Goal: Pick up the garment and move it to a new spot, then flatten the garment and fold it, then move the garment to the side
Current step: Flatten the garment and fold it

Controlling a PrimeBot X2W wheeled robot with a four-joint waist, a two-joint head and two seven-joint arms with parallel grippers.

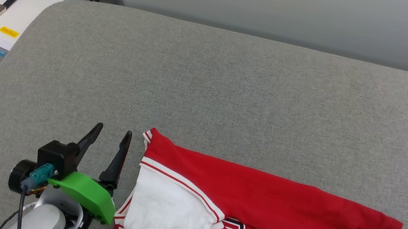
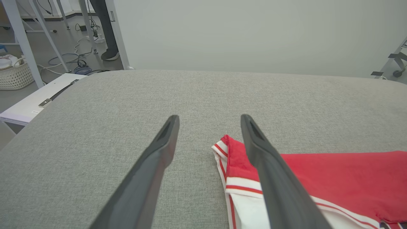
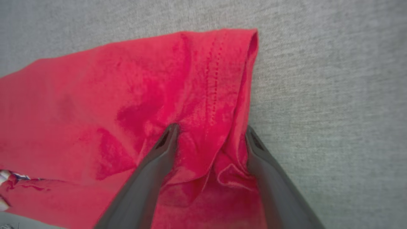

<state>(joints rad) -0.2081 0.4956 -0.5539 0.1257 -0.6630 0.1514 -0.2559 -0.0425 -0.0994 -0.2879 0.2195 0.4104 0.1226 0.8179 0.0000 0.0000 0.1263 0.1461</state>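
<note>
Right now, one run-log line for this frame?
left gripper: open, beside shoulder corner | right gripper: open, astride hem end | garment: folded over, lying on grey surface

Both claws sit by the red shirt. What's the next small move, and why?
Probably close the right claw: it stands open, fingers straddling a bunched fold at the hem edge of the garment, cloth lying between them. The left claw is open beside the shoulder corner.
</note>
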